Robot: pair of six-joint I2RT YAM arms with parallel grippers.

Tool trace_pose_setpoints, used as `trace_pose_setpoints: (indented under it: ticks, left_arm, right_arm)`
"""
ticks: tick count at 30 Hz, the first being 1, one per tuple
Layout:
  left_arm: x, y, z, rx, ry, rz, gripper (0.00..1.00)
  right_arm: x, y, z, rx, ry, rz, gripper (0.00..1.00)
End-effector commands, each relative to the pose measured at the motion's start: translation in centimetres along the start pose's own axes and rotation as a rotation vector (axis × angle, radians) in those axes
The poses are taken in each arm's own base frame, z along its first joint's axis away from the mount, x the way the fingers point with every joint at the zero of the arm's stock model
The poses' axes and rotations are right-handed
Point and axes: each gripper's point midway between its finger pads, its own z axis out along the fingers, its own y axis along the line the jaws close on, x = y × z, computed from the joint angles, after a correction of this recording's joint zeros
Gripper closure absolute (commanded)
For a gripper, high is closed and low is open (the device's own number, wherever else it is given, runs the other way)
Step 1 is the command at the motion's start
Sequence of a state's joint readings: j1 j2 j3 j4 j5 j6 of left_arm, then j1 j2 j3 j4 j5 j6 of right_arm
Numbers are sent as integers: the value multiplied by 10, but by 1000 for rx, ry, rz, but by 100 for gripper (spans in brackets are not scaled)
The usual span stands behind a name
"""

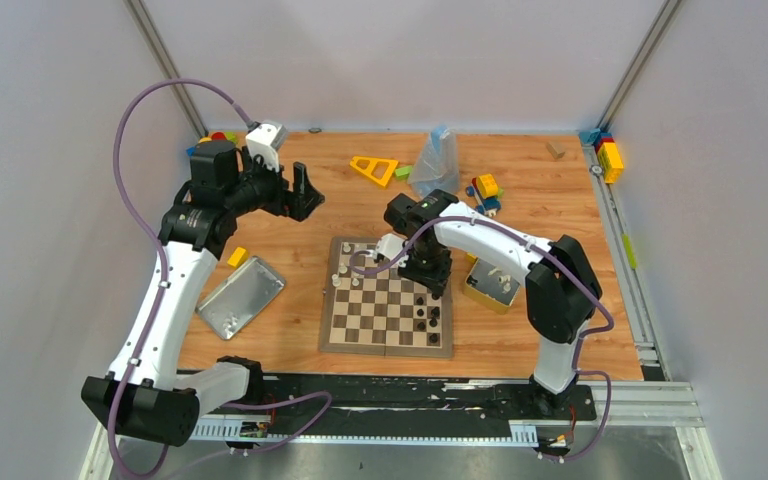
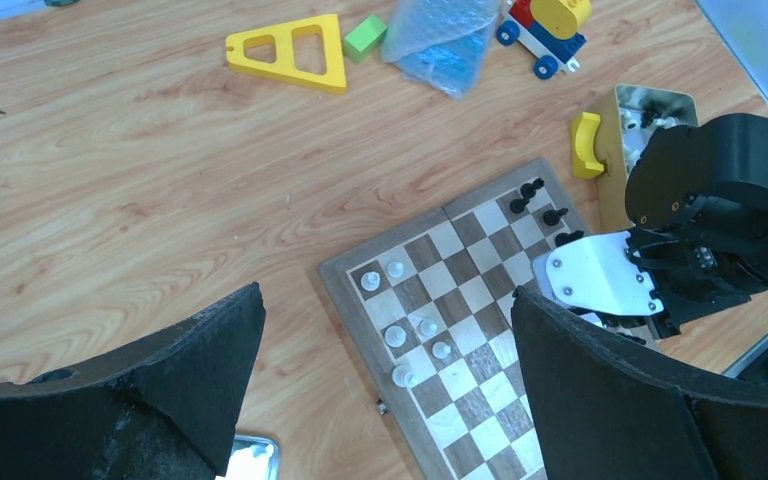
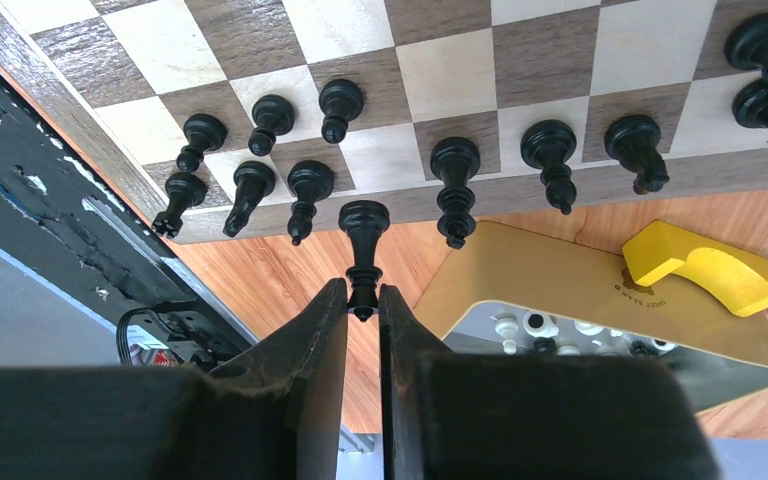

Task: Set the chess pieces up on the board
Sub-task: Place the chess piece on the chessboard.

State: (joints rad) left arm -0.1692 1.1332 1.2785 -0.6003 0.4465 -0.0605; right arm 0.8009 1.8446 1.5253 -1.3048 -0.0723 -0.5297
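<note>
The board [image 1: 385,348] lies in the middle of the table. Several white chess pieces [image 2: 410,330] stand near its left edge, and several black chess pieces [image 3: 545,150] line its right edge. My right gripper [image 3: 363,305] is shut on the top of one black piece [image 3: 363,250], which hangs at the board's right border beside the others. In the top view this gripper [image 1: 430,285] is low over the board's right side. My left gripper [image 1: 310,195] is open and holds nothing, raised high at the back left; its wrist view looks down on the board [image 2: 460,300] between the fingers [image 2: 200,370].
A yellow-sided tin box [image 3: 580,290] with more pieces inside [image 3: 560,325] sits right of the board, a yellow arch block [image 3: 705,270] against it. A silver lid [image 1: 242,295] lies left of the board. A yellow triangle [image 1: 374,168], a plastic bag [image 1: 436,160] and toy blocks [image 1: 485,190] sit behind.
</note>
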Motion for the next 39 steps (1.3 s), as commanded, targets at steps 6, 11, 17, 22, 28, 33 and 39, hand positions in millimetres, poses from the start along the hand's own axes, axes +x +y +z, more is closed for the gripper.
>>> trace_pose_setpoints:
  ticks: [6, 11, 17, 22, 28, 33, 39]
  left_arm:
    - [-12, 6, -12, -32, -48, 21, 0]
    - [-11, 8, -12, -39, -48, 19, 0]
    - [-10, 8, -12, -35, -48, 15, 0]
    - [-11, 8, -12, -34, -51, 14, 0]
    - [-12, 8, -12, -31, -55, 10, 0]
    - [-12, 8, -13, -31, -59, 8, 0]
    - [-12, 9, -12, -28, -58, 4, 0]
  right_arm:
    - [-9, -4, 4, 29, 24, -32, 99]
    - [-11, -5, 7, 31, 34, -34, 99]
    - [-12, -5, 10, 31, 40, -37, 99]
    - [-10, -5, 13, 31, 54, -38, 99]
    - [-11, -7, 14, 40, 63, -41, 99]
    - [-10, -6, 17, 36, 72, -39, 98]
    - [-11, -6, 18, 41, 75, -39, 97]
